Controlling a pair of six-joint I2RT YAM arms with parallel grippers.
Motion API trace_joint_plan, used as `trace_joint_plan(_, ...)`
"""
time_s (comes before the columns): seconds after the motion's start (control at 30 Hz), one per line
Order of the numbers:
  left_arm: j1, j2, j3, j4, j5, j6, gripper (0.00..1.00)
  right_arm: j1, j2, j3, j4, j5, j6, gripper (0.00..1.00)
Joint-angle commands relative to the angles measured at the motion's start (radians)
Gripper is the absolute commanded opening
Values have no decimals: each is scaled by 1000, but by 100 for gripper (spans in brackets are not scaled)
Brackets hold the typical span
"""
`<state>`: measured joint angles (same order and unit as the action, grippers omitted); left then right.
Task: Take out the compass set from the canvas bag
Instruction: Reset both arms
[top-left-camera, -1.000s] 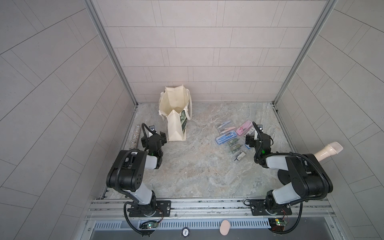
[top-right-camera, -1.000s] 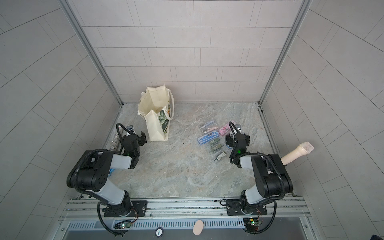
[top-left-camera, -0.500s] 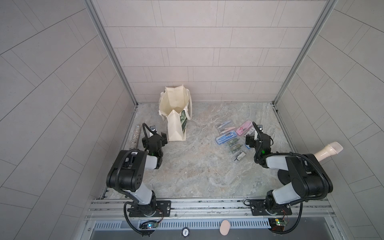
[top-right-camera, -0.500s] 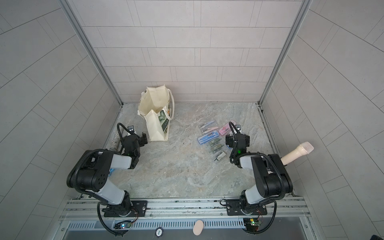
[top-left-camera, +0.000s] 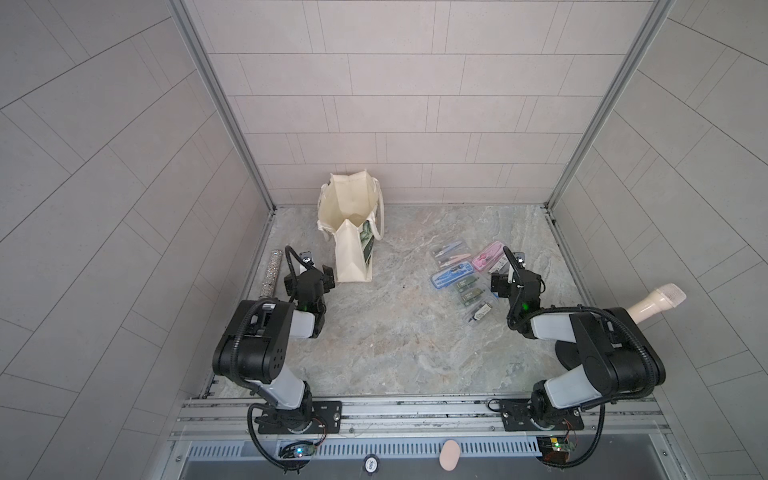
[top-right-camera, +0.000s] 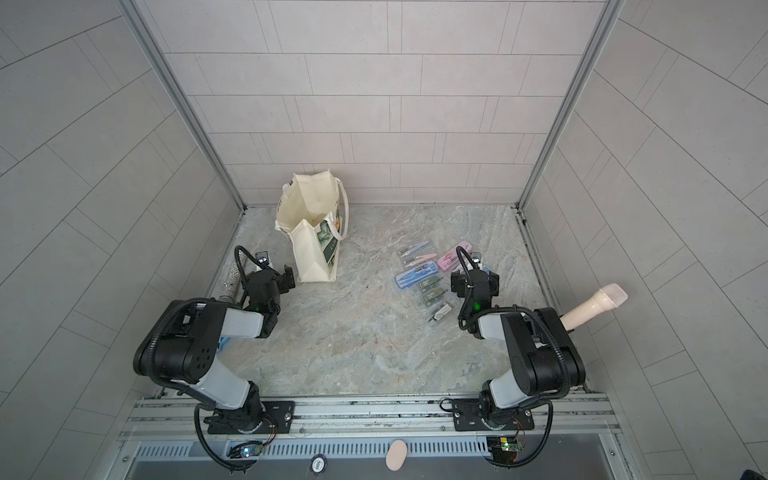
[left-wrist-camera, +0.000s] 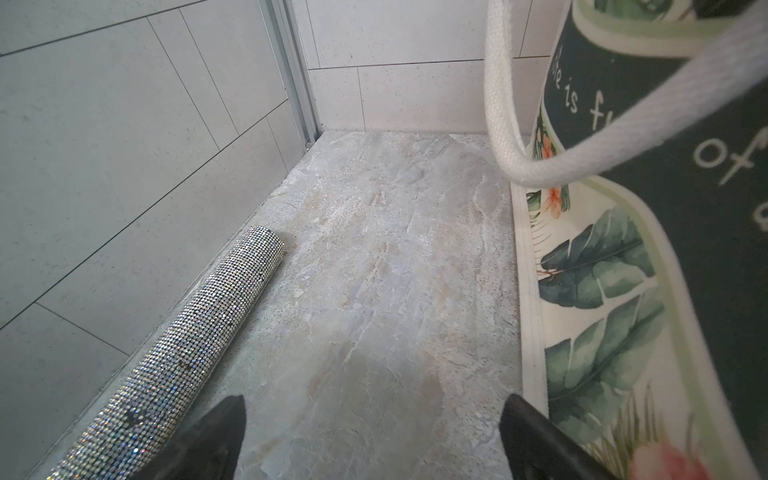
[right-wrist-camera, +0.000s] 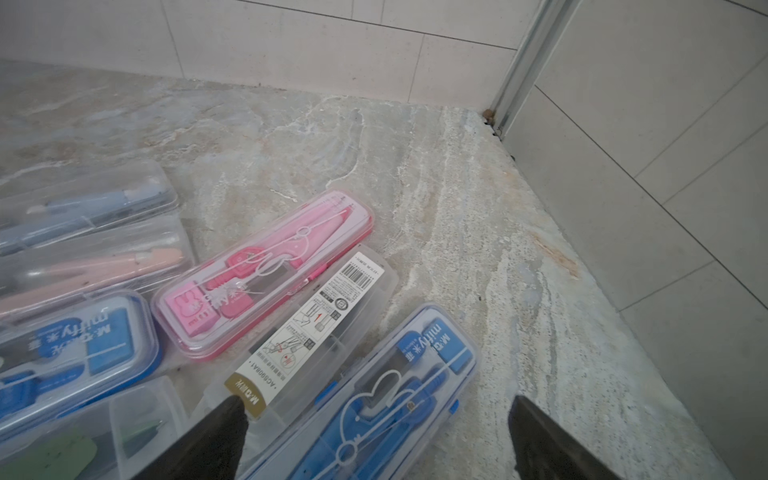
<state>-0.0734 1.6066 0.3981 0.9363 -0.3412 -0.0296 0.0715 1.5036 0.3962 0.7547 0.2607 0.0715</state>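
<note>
Reaching into the canvas bag (top-left-camera: 353, 257) is judged the step in hand. A rise above the rim, then a straight descent through the open mouth, is advised so the soft fabric is not dragged over. Nearest, the left gripper (left-wrist-camera: 374, 415) is held wide open and empty, low beside the bag's printed side. The right gripper (right-wrist-camera: 378, 415), equally wide, is held empty above compass set cases (top-left-camera: 453, 277) laid on the bench (top-left-camera: 395, 332). Farther back the bag stands upright; its contents cannot be seen.
</note>
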Motion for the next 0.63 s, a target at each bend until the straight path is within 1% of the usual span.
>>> trace_joint_plan(0.0,-3,-15,-7,9,-5,-6,100,6,-2,18,-3,23,-12,100)
trace_joint_plan(0.03,-3,-16,-7,8,-5,-7,100,23,-2,18,-2,-1,-44,100)
trace_joint_plan(0.1,-2,-15,-8,9,-5,-6,100,23,-10,1,19,-17,-51,100)
trace_joint_plan(0.43,-3,-15,-8,8,-5,-6,100,5,11,41,-32,-51,-41,100)
trace_joint_plan(0.5,-3,-14,-8,8,-5,-7,100,-26,16,59,-65,-106,-25,100)
trace_joint_plan(0.6,-3,-16,-8,9,-6,-6,100,-24,4,43,-45,-106,-29,100)
